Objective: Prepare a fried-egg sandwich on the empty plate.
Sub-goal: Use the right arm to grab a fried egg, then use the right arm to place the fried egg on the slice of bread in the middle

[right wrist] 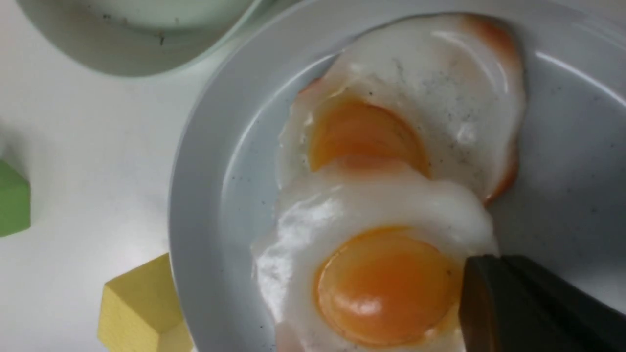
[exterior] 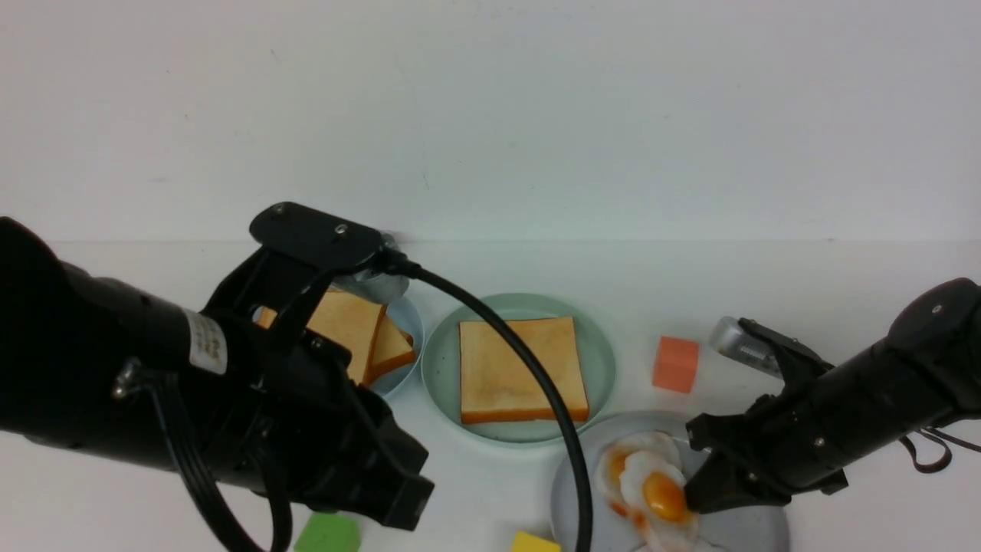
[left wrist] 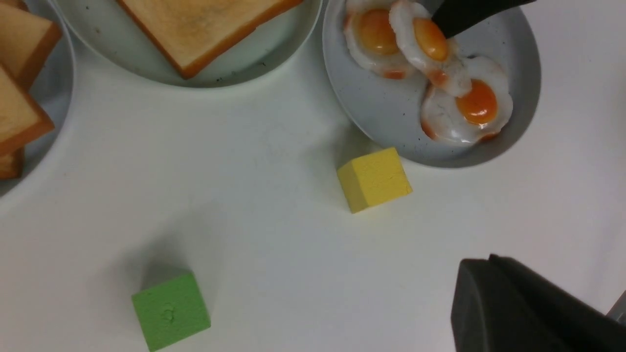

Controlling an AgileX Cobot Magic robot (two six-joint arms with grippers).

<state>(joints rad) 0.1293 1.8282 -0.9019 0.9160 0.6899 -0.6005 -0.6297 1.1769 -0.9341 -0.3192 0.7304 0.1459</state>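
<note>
The mint-green plate (exterior: pixel 441 368) sits mid-table with one toast slice (exterior: pixel 521 368) lying flat on it. To its right and nearer, the grey speckled plate (exterior: pixel 747 529) holds three overlapping fried eggs. My right gripper (exterior: pixel 693 491) is low over that plate, shut on the edge of the top fried egg (right wrist: pixel 386 288), right beside its yolk. From the left wrist view this egg (left wrist: pixel 430 39) lies across the other two. My left gripper (left wrist: pixel 477 264) is shut and empty above bare table, near the front edge (exterior: pixel 406 502).
A pale blue plate (exterior: pixel 410 322) with a pile of toast slices (exterior: pixel 360 330) stands left of the mint plate, partly behind my left arm. An orange block (exterior: pixel 676 363), green block (left wrist: pixel 170 310) and yellow block (left wrist: pixel 375 179) lie nearby. My left arm's cable (exterior: pixel 536 376) crosses the mint plate.
</note>
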